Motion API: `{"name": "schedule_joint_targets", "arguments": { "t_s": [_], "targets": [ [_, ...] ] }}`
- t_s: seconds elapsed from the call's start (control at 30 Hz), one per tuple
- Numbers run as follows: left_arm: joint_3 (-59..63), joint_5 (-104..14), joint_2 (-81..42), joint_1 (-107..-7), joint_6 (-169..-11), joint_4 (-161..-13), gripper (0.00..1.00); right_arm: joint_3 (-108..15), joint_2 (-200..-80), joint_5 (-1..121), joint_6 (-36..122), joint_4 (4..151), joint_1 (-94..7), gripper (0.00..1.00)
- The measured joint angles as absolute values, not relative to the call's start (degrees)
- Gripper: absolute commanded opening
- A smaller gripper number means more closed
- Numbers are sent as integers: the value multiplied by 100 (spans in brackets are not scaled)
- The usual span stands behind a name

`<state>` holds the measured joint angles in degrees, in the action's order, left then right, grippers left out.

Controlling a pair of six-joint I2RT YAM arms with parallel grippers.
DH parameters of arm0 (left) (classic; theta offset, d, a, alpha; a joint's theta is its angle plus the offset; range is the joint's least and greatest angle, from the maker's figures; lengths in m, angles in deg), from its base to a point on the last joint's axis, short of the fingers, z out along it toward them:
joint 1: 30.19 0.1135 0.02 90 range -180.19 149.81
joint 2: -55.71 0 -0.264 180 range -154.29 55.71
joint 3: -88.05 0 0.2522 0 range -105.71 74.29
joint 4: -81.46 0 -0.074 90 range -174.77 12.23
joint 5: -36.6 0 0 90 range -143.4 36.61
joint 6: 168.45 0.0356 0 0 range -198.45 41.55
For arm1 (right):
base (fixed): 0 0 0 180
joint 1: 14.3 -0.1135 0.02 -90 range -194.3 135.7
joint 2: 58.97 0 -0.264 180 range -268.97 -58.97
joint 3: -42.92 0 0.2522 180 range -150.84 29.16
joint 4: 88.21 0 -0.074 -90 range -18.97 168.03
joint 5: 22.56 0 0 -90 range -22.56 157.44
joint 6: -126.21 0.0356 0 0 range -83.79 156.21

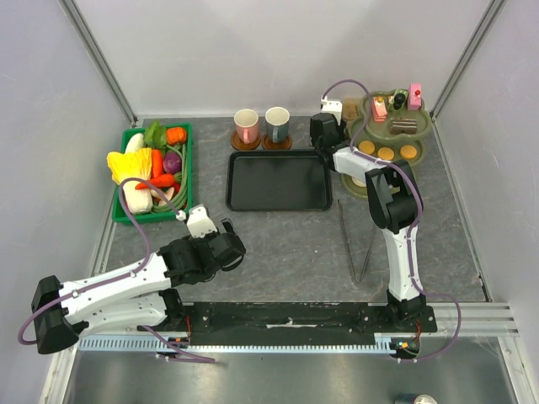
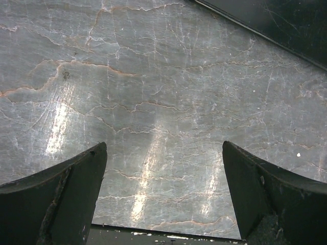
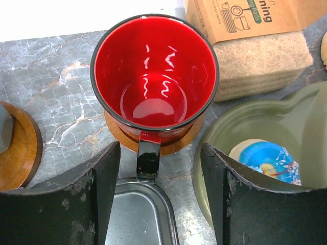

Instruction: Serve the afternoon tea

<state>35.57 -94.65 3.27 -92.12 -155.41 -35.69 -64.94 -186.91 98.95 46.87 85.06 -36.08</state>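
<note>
The right gripper (image 3: 159,162) is hovering low over the red mug (image 3: 153,66), jaws standing apart. The mug's black handle (image 3: 148,159) is pointing to six o'clock in the wrist view and sitting in the gap between the two fingers (image 3: 76,204), touching neither as far as I can see; nothing is being gripped. The mug is standing upright and empty on a round wooden coaster (image 3: 176,143) on the grey marbled table (image 1: 278,244). At one o'clock from it a fibre scouring pad (image 3: 255,56) with a cardboard label is lying flat. At six o'clock a corner of the black tray (image 3: 143,214) is showing just under the handle.

At four o'clock from the mug the olive-green tiered stand (image 1: 428,128) is carrying the treats. A blue-iced biscuit (image 3: 265,158) is lying on its lowest plate, just beside the right-hand finger; orange biscuits (image 1: 386,153) are sitting on the middle tier; a pink cake (image 1: 415,94) is standing on top.

From above, the tray is lying mid-table. The pink mug (image 1: 246,126) and the blue-grey mug (image 1: 277,124) are waiting on coasters just off its twelve o'clock edge. The metal tongs (image 1: 358,240) are lying at five o'clock and the green basket (image 1: 187,168) of toy vegetables at nine o'clock.

The left gripper (image 2: 164,153) is idling low at seven o'clock from the tray, jaws spread wide above the table, holding nothing.
</note>
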Motion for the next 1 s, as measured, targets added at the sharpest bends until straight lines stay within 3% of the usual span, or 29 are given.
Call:
{"name": "schedule_joint_targets", "arguments": {
  "t_s": [0.23, 0.73, 0.83, 1.0],
  "targets": [
    [3557, -9349, 394, -9208, -15502, -3572, 99, -6437, -18628, 9749, 4669, 8436, -3610, 98],
    [3557, -9065, 803, -9191, -15231, -3572, 99, -6389, -16573, 9209, 4374, 7592, -3862, 98],
    [3557, -8912, 888, -9191, -15168, -3572, 99, -5784, -15585, 8855, 4346, 7260, -4146, 98],
    [3632, -8606, 1236, -9186, -15124, -3607, 99, -3780, -13330, 8308, 4722, 6744, -4906, 98]
  ]
}}
